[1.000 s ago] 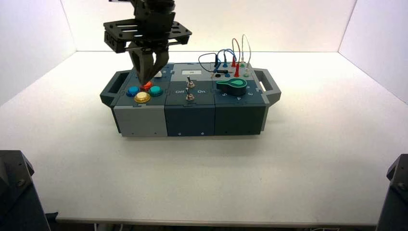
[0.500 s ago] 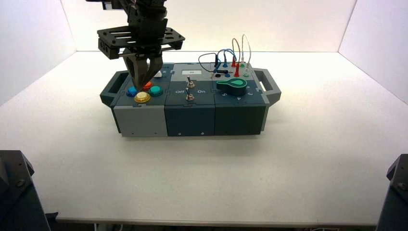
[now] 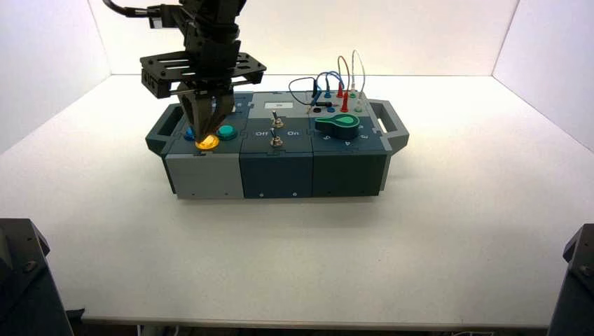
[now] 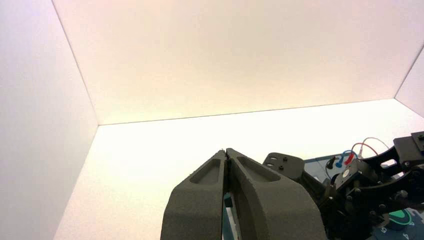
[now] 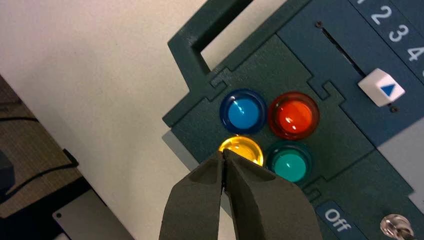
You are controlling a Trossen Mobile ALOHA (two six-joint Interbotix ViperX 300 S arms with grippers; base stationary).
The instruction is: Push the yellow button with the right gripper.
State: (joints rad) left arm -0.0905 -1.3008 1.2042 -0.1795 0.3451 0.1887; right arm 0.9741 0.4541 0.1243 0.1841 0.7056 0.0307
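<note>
"Yellow button (image 5: 243,149): where is it?"

"Near corner of the box's left end, beside the blue (image 5: 243,111) and teal-green (image 5: 290,165) buttons."

"And the right end effector (image 5: 223,153)?"

"Right at it, fingers pressed together. The left end effector (image 4: 226,152), also closed, waits left of the box (image 3: 278,171)."

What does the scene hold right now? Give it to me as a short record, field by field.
active gripper: right gripper, fingertips together, at the yellow button
target: yellow button, lit, partly hidden behind the fingertips
other buttons: blue, red-orange, teal-green
slider: white, beyond the buttons
box middle: two toggle switches
box right side: green knob, wires behind it
idle gripper: left gripper, off the box, fingertips together
</note>
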